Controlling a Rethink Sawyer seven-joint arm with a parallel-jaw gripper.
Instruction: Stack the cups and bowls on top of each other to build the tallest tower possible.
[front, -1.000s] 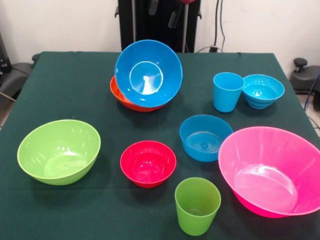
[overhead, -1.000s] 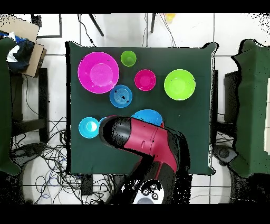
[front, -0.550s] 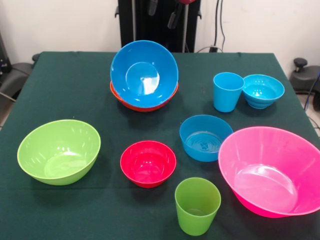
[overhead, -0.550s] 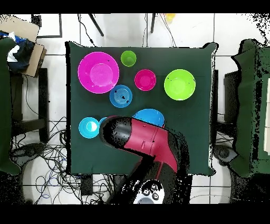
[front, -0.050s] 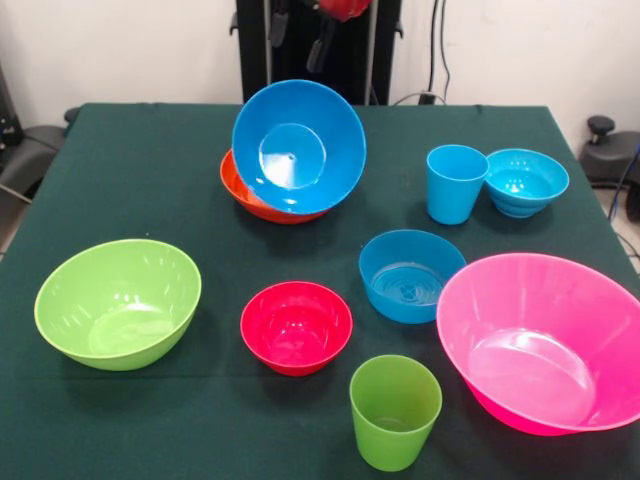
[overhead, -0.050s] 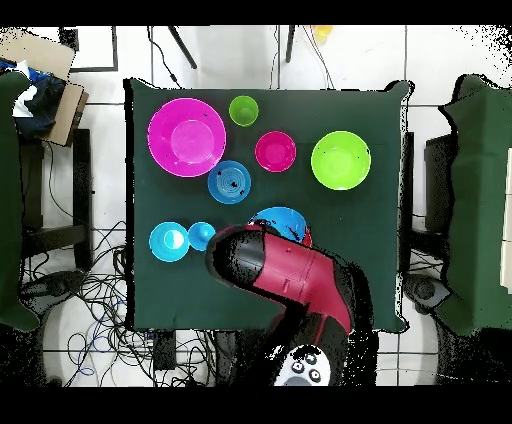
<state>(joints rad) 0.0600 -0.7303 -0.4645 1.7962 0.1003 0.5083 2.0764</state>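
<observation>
- Front view: the gripper (front, -0.050s: 300, 35) shows only as dark fingers and part of its red body at the top edge, directly above the large glossy blue plastic bowl (front, -0.050s: 298, 146); whether those fingers are spread or closed I cannot tell.
- That blue bowl sits tilted inside the wide orange plastic bowl (front, -0.050s: 238, 190), its mouth tipped toward the camera, so it is not seated flat.
- Loose on the green tablecloth (front, -0.050s: 140, 170): lime green bowl (front, -0.050s: 118, 303), small red bowl (front, -0.050s: 296, 327), medium blue bowl (front, -0.050s: 411, 275), big pink bowl (front, -0.050s: 540, 340), green tumbler (front, -0.050s: 394, 411), and light blue tumbler (front, -0.050s: 455, 183) touching the small turquoise bowl (front, -0.050s: 525, 181). All are empty.
- Overhead view: the red and black arm (overhead, -0.050s: 285, 275) covers the lower part of the blue bowl; its upper part shows.
</observation>
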